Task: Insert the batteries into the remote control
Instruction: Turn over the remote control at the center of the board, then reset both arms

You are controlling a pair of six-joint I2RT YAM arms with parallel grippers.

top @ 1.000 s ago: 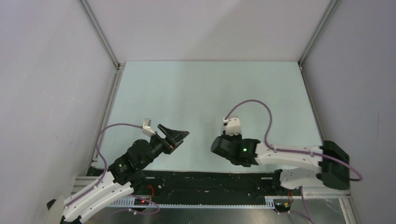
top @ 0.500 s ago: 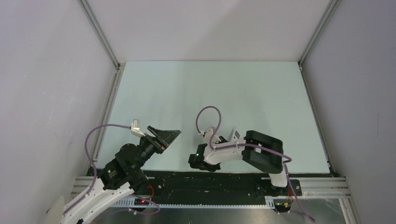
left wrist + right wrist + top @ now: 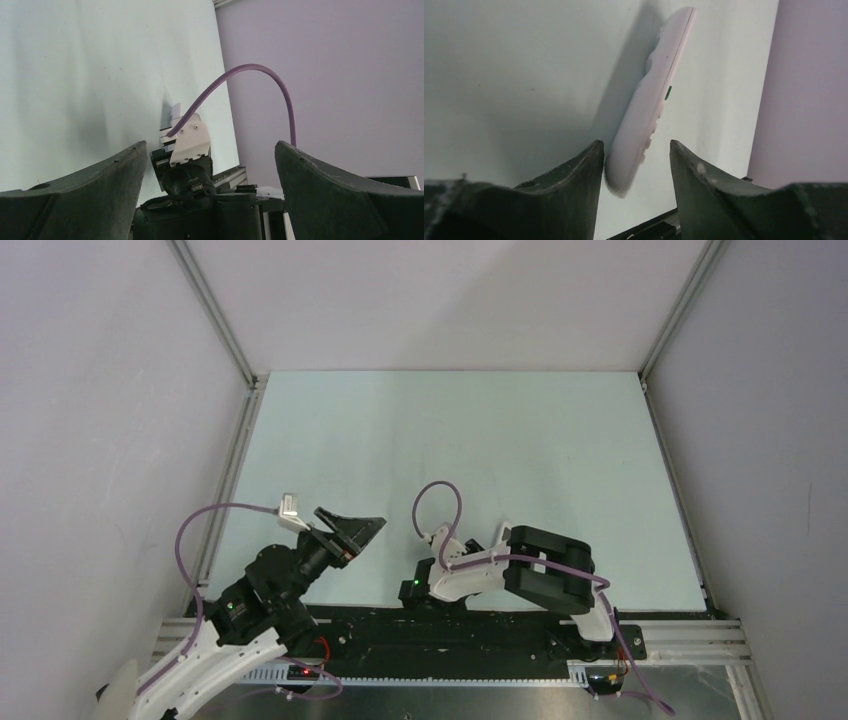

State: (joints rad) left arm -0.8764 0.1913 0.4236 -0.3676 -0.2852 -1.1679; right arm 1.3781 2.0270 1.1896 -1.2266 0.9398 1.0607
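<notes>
Swung low to the near edge, the right tool (image 3: 635, 150) is being held apart astride the remote control (image 3: 651, 107) on the tabletop (image 3: 524, 75); it has just let go. The left tool (image 3: 352, 529) is being held apart, empty.

Remote control (image 3: 654, 100) on pale table (image 3: 450, 430)
</notes>
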